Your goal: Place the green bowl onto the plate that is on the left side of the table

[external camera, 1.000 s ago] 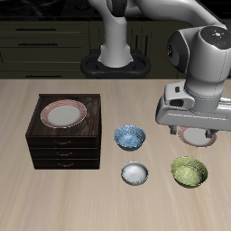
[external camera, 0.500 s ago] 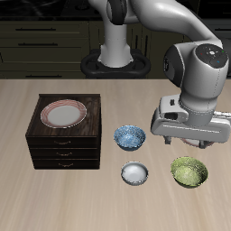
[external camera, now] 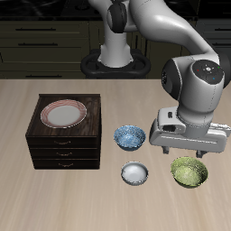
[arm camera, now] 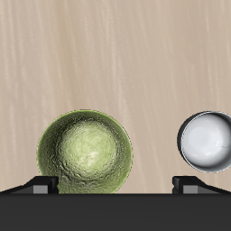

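Note:
The green bowl (external camera: 189, 171) is olive with a mottled yellowish inside and sits upright near the table's front edge. In the wrist view the green bowl (arm camera: 86, 152) lies just ahead of the fingers, off to one side of the middle. My gripper (external camera: 188, 153) hangs a little above and behind the bowl. Its fingertips (arm camera: 41, 183) stand far apart, so the gripper (arm camera: 115, 185) is open and holds nothing. The plate on the right side of the table is hidden behind my hand and arm.
A small white-grey bowl (external camera: 133, 173) (arm camera: 207, 142) sits beside the green bowl. A blue patterned bowl (external camera: 129, 137) lies farther back. A dark wooden drawer cabinet (external camera: 65, 143) carries another red-rimmed plate (external camera: 63, 113) on its top.
My arm has come forward and down from above the table's plate to just over the green bowl, and it now covers that plate. No bowl has moved.

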{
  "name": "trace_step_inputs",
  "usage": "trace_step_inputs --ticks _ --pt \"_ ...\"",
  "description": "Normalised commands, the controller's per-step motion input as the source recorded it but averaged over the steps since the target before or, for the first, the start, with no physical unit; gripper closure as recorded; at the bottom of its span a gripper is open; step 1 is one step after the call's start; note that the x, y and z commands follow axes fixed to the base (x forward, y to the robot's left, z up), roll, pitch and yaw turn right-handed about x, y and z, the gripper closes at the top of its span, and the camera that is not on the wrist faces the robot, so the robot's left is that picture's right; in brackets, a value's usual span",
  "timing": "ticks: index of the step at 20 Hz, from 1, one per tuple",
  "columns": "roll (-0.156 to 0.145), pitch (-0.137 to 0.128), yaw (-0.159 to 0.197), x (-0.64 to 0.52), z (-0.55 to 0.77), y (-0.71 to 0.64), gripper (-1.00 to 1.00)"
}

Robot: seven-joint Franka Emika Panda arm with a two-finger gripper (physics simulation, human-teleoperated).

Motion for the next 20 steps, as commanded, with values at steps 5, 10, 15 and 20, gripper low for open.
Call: trace_step_inputs --ticks 5,10,15,20 --pt "0.014 0.022 0.005 0.03 -0.35 0.10 -1.00" --pt "0.008 0.049 -0.018 0.02 -0.36 0.05 -1.00" --pt "0.000 0.025 -0.006 0.01 -0.21 -0.01 -1.00" --pt "-0.005 0.031 -0.005 0.00 -0.23 -0.04 -1.00"
